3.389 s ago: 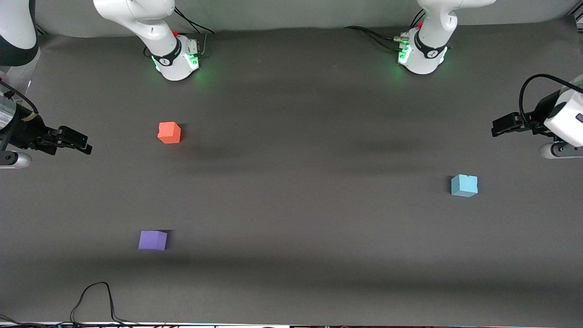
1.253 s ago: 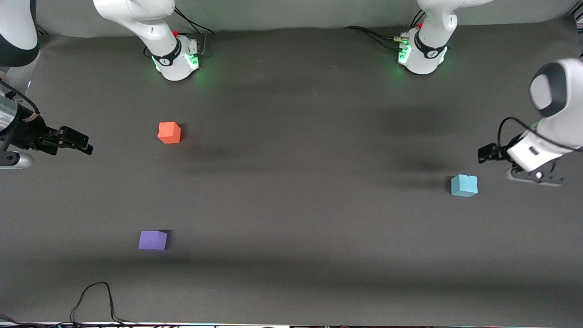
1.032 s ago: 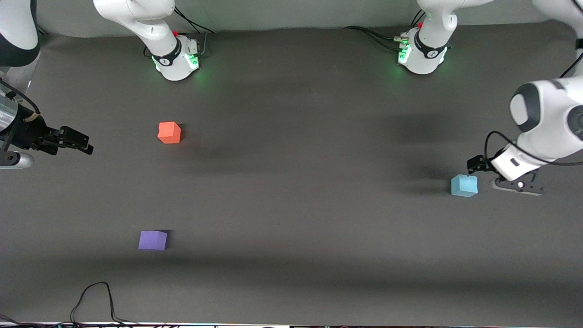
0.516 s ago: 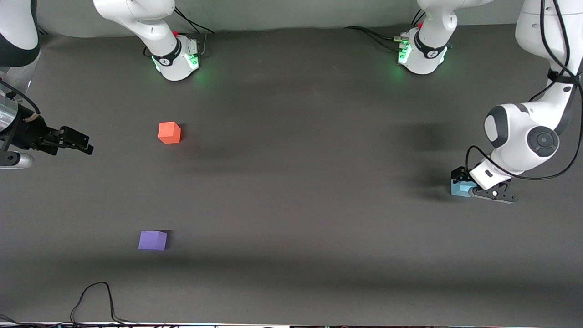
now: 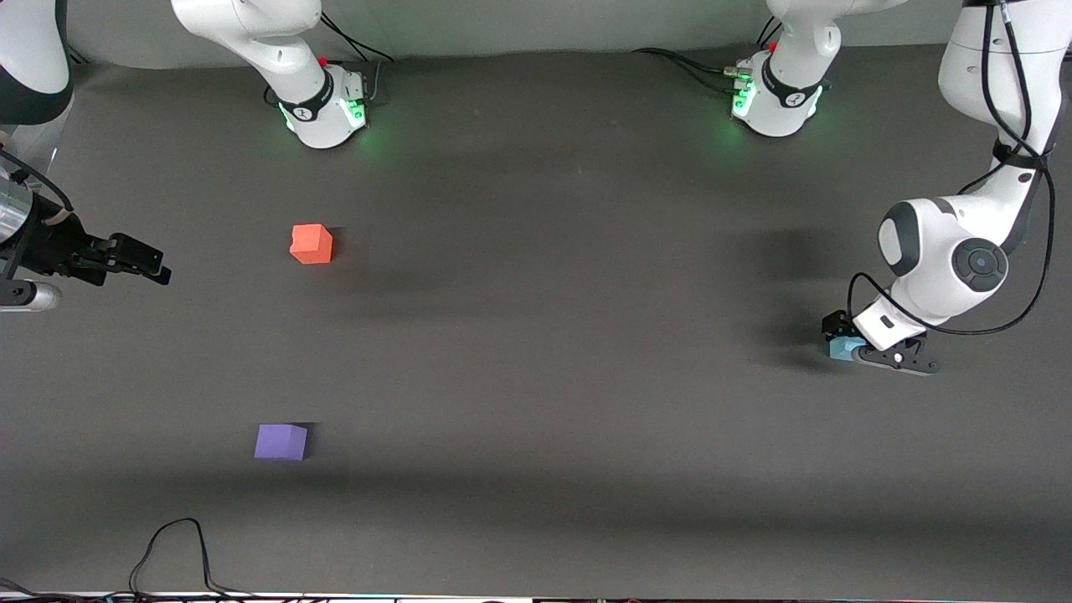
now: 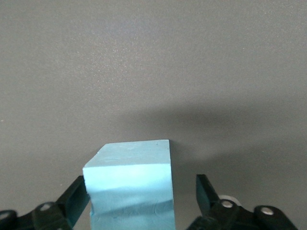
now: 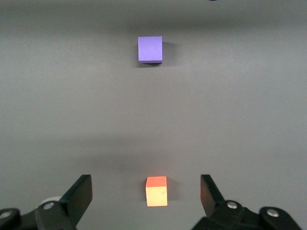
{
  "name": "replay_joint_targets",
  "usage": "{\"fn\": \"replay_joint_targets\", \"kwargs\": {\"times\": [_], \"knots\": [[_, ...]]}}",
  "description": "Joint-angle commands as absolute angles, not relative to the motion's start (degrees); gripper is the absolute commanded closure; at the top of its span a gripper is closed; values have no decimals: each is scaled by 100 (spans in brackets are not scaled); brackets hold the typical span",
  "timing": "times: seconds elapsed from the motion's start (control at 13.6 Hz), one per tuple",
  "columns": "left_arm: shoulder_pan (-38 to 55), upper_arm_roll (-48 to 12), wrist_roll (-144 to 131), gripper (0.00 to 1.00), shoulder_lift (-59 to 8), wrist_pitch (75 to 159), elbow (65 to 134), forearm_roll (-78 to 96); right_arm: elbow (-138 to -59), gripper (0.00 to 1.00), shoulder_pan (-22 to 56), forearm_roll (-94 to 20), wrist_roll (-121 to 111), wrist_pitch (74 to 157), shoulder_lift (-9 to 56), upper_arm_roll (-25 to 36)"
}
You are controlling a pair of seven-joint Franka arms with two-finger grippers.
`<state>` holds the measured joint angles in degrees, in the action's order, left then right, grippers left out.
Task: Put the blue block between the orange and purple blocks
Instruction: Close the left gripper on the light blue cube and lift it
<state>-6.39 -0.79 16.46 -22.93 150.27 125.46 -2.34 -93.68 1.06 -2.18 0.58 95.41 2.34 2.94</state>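
The blue block (image 5: pixel 837 348) sits on the dark mat toward the left arm's end of the table. My left gripper (image 5: pixel 842 338) is down around it. In the left wrist view the blue block (image 6: pixel 132 184) stands between the fingers of my open left gripper (image 6: pixel 141 184), against one finger and with a gap to the other. The orange block (image 5: pixel 311 244) and the purple block (image 5: pixel 280 441) sit toward the right arm's end, the purple one nearer the front camera. My right gripper (image 5: pixel 138 264) waits open beside them; its wrist view shows the orange block (image 7: pixel 156 190) and the purple block (image 7: pixel 150 49).
The two arm bases (image 5: pixel 322 105) (image 5: pixel 775 96) stand along the table's edge farthest from the front camera. A black cable (image 5: pixel 180 544) loops onto the mat at the edge nearest that camera, toward the right arm's end.
My left arm has swung in from the table's end and come down, its open fingers now on either side of the blue block. The right arm and all blocks have stayed put.
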Motion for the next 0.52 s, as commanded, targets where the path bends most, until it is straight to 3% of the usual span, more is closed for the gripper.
{"fn": "replay_joint_targets", "kwargs": {"times": [0.0, 0.07, 0.15, 0.44], "knots": [[-642, -53, 1714, 52, -2276, 15100, 12577, -290, -9325, 0, 53, -246, 18, 9510, 255, 281], [-642, -53, 1670, 61, -2285, 15091, 12560, -290, -9325, 0, 53, -246, 26, 9510, 255, 281], [-642, -53, 1644, 64, -2294, 15082, 12551, -290, -9325, 0, 53, -246, 35, 9510, 255, 281], [-668, -26, 1530, 64, -2076, 14576, 12262, -281, -9316, 0, 62, -246, 35, 9510, 255, 281]]}}
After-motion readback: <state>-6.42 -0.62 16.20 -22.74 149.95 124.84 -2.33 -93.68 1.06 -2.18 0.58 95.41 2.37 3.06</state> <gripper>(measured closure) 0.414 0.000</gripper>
